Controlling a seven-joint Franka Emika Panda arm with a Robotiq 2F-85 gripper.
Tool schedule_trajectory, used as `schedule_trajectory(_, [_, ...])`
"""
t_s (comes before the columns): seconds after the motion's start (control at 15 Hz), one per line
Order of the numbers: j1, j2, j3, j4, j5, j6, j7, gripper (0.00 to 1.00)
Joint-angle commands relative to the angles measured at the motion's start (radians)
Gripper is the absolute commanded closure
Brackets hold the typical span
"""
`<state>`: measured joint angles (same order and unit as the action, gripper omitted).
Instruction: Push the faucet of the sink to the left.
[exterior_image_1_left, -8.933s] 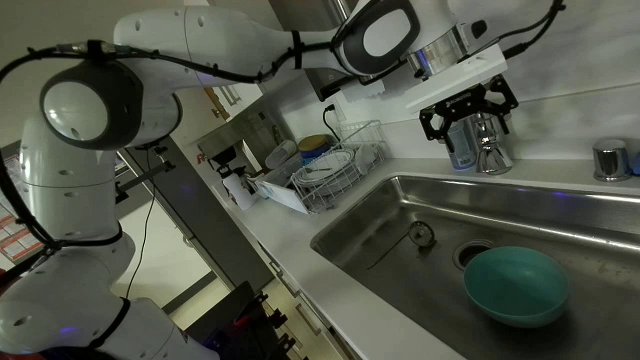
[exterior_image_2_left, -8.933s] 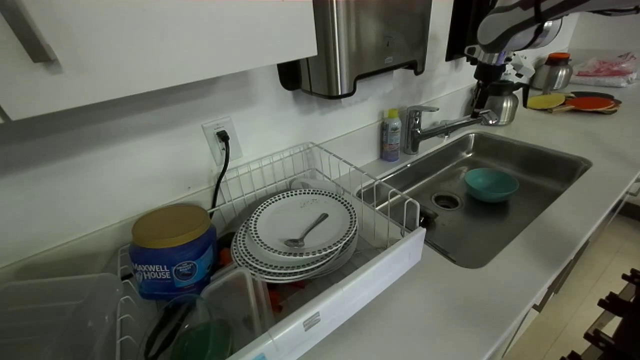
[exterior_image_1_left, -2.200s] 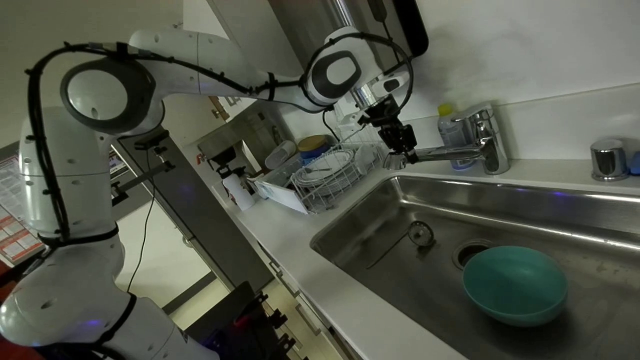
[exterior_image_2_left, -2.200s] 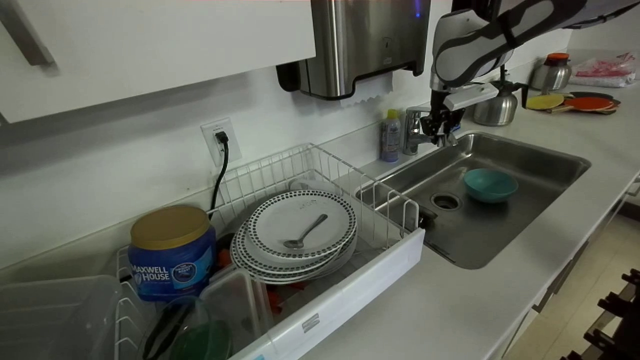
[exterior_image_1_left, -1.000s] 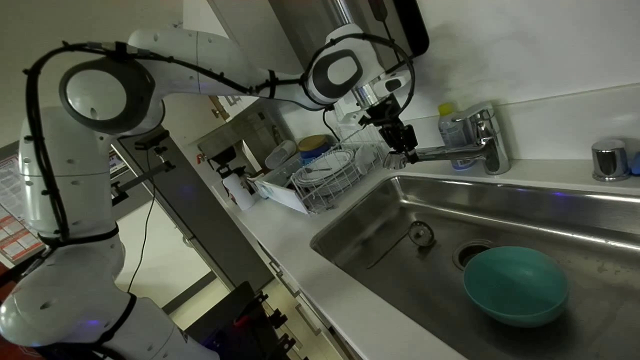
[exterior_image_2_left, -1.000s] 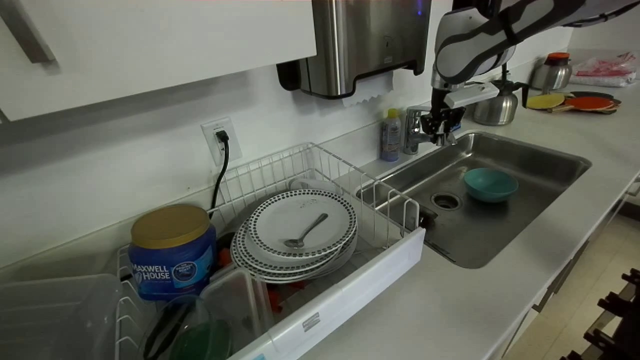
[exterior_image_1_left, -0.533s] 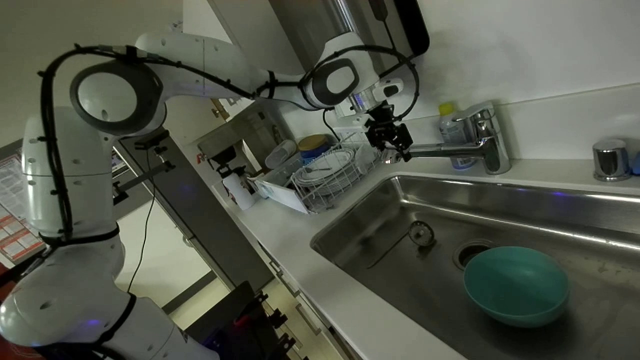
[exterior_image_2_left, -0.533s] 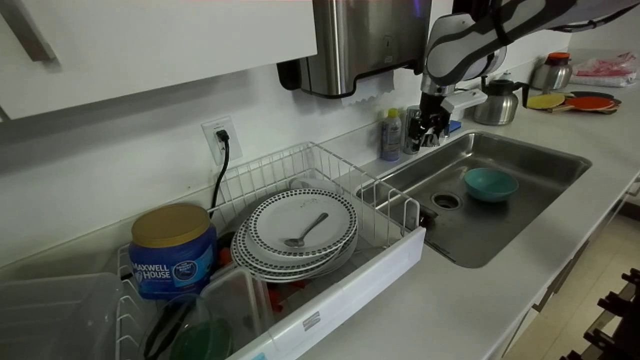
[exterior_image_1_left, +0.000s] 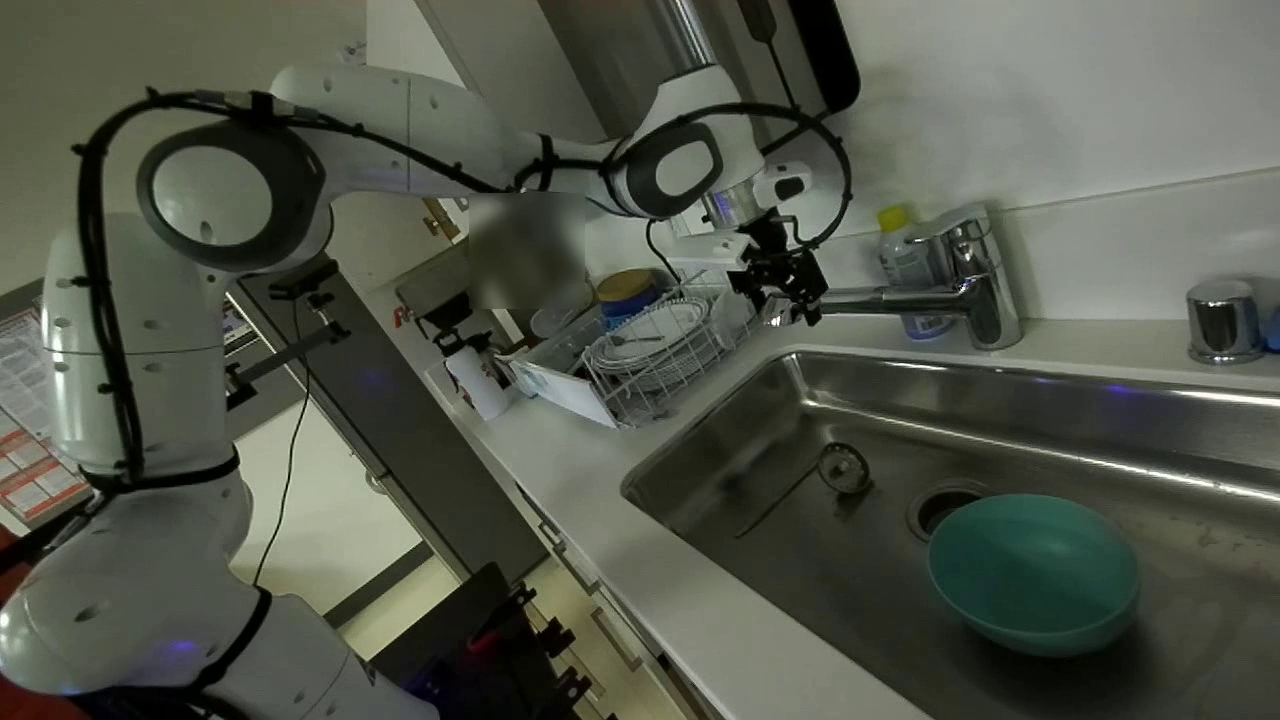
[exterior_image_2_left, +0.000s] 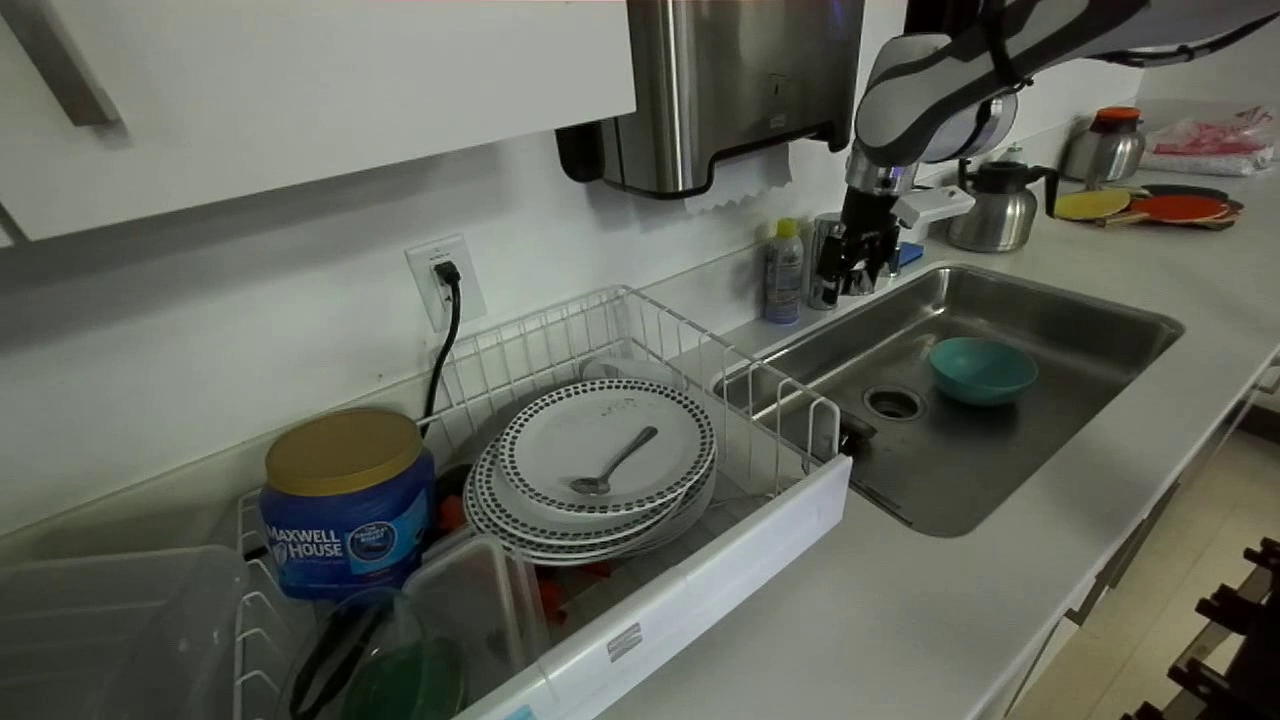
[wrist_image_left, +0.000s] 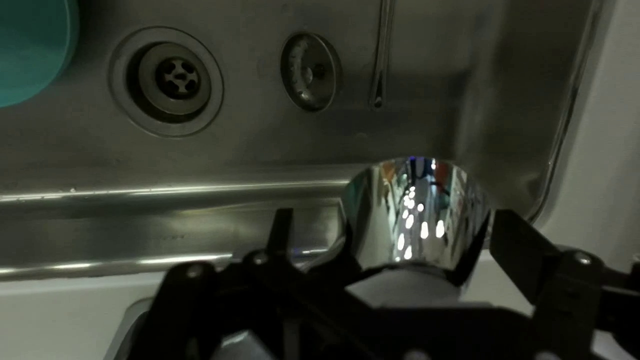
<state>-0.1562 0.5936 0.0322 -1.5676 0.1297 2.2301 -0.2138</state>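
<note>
The faucet (exterior_image_1_left: 985, 300) stood upright on the worktop (exterior_image_2_left: 880, 600) behind the sink (exterior_image_1_left: 1040, 400), its spout (exterior_image_1_left: 880, 301) lying along the back edge towards the rack (exterior_image_2_left: 740, 562). At the spout's end the hand (wrist_image_left: 395, 220) had its fingers (wrist_image_left: 520, 250) apart, one on either side of the chrome tip (wrist_image_left: 417, 215); the wrist view was dark there, and I could not be sure whether either finger touched the metal. In an exterior view the tub (exterior_image_2_left: 345, 510) in the rack read MAXWELL HOUSE, white on blue. The label (exterior_image_2_left: 624, 642) on the rack's front was too small to read, as was the print on the yellow-capped bottle (exterior_image_2_left: 783, 275) beside the faucet. A spoon (exterior_image_2_left: 618, 463) lay on the top plate (exterior_image_2_left: 560, 435) in the rack. The bowl (exterior_image_1_left: 1035, 575), teal, sat in the sink near the drain (wrist_image_left: 167, 82). Far left in an exterior view, a sheet (exterior_image_1_left: 30, 475) bore red blocks, its lines too blurred to make out.
</note>
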Motion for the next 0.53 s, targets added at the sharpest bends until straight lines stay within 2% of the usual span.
schedule_trajectory(0.0, [-0.048, -0.087, 0.018, -0.097, 0.063, 0.031, -0.086, 0.0])
schedule_trajectory(0.47, [-0.118, -0.236, 0.029, -0.256, 0.186, 0.02, -0.317, 0.0])
